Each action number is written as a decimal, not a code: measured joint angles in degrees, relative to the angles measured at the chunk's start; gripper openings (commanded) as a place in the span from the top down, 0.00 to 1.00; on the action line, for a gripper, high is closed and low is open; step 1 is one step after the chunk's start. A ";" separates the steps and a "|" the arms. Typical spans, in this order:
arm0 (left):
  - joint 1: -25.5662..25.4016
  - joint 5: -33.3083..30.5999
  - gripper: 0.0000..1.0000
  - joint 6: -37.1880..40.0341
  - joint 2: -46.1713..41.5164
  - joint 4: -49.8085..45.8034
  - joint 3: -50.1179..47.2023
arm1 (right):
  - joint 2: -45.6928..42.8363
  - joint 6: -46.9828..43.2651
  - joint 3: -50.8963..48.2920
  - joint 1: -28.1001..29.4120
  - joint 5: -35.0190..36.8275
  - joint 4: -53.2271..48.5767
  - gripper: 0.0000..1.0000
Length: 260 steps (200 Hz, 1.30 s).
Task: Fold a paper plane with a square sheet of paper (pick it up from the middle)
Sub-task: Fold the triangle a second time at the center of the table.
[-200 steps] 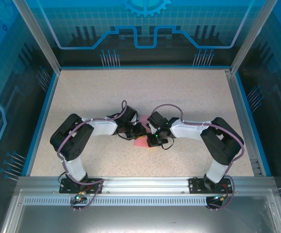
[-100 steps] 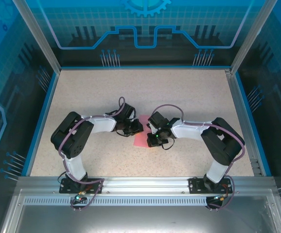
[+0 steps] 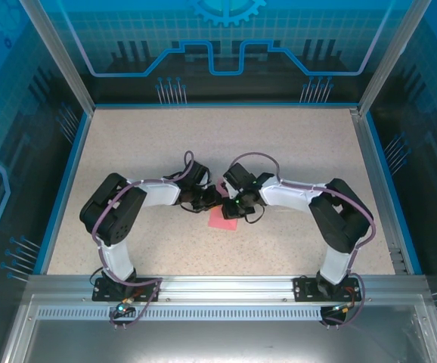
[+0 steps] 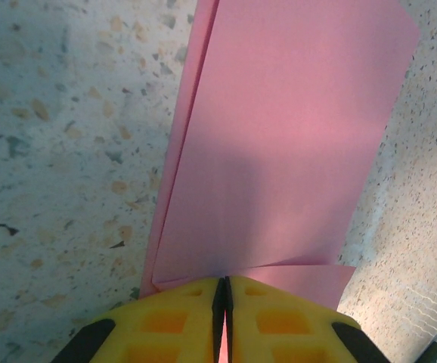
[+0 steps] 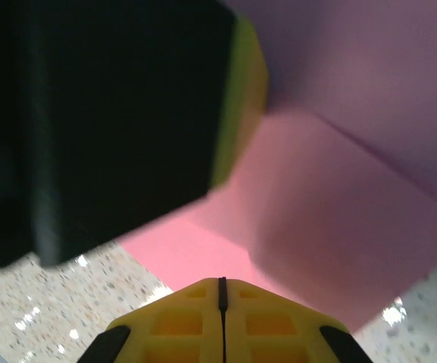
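right claw is squeezed shut, left claw is part open. the left claw [image 4: 222, 283], at the bottom of the frame, is at the folded square sheet of paper [image 4: 279, 136], which runs up the middle. the right claw [image 5: 221, 283] sits at its edge; i cannot tell if it grips. a hard tug could rip the paper or undo the fold.

No legible text, labels, brands or numbers in any view. Sign-like graphic: blue gear emblem [image 3: 227, 9] at top edge of back panel [image 3: 226, 45], with blue circuit-style outline [image 3: 226, 62] beneath. No lettering on either.
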 measured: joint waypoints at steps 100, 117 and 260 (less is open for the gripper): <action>0.00 -0.02 0.86 -1.55 0.07 0.02 0.00 | 3.43 -0.04 -0.31 -0.07 1.27 1.64 0.95; 0.00 -0.04 0.86 -1.75 0.15 0.00 0.00 | 3.02 -0.59 -1.11 -0.09 1.14 2.43 0.95; -0.04 0.59 0.85 -3.02 0.59 -0.22 0.48 | -8.70 -2.62 -15.91 -0.55 -1.95 5.42 0.94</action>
